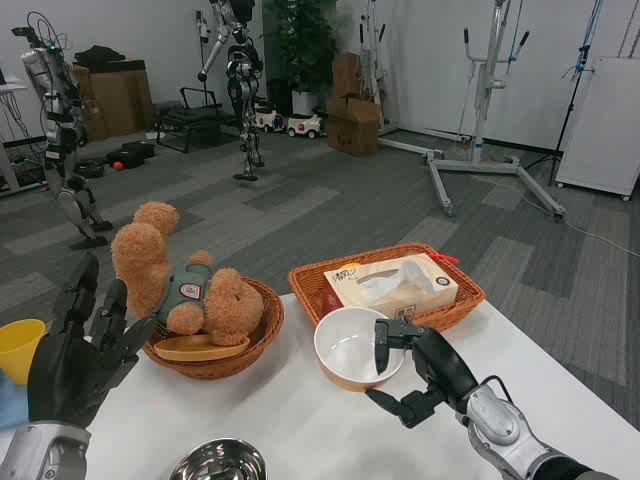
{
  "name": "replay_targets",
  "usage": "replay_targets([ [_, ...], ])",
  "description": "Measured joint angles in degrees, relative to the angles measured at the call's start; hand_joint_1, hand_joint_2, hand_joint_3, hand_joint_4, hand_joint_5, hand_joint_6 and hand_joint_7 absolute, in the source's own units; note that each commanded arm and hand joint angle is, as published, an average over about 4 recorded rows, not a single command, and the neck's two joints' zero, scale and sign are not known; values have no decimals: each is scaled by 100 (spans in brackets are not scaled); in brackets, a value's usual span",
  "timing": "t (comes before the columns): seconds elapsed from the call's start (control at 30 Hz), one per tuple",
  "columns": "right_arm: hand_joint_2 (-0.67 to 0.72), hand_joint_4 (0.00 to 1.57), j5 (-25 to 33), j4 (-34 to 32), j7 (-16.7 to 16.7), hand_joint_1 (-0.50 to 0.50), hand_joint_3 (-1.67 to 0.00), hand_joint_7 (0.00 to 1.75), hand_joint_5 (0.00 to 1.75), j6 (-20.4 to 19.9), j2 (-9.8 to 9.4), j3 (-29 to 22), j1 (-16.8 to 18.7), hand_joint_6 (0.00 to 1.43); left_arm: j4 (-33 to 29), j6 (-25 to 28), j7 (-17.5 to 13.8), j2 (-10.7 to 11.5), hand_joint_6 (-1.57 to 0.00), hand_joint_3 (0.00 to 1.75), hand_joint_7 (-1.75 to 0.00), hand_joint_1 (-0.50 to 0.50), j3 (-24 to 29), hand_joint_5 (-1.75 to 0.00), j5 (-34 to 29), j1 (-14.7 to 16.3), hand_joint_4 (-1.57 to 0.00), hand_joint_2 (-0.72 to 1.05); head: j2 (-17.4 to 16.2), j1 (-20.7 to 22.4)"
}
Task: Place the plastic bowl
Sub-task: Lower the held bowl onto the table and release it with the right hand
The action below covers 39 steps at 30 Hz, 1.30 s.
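Right robot hand (418, 372) | pinching plastic bowl (352, 348) rim | left robot hand (82, 345) spread, well apart

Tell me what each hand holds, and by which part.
The right hand grips the white plastic bowl by its near right rim. The left hand holds nothing.

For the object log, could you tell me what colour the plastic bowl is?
The plastic bowl is white inside with an orange-tan outside, seen in the head view.
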Motion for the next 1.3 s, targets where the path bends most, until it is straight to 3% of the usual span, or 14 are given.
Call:
replay_targets([
  [0.2, -54, 154, 88, -144, -52, -46, -155, 168, 165, 5, 50, -10, 64, 69, -106, 9, 1, -26, 0, 0, 0, -50, 14, 0, 0, 202, 0, 78, -127, 61],
  [0.8, -54, 154, 105, -145, -55, -46, -155, 168, 165, 5, 52, -10, 85, 69, -118, 10, 1, -27, 0, 0, 0, -50, 14, 0, 0, 209, 0, 78, -160, 54],
  [1.0, -54, 154, 63, -66, -57, -46, -159, 168, 165, 4, 54, -8, 106, 69, -128, 10, 1, -27, 0, 0, 0, -50, 13, 0, 0, 210, 0, 78, -521, 37],
  [1.2, -54, 154, -54, 161, -62, -46, -151, 168, 165, 4, 74, -1, 127, 69, -153, 11, 1, -27, 0, 0, 0, -50, 13, 0, 0, 210, 0, 78, -805, 24],
  [1.3, -54, 156, -119, 367, -64, -46, -157, 168, 165, 6, 90, 10, 133, 69, -158, 12, 1, -28, 0, 0, 0, -50, 14, 0, 0, 212, 0, 78, -980, -6],
])
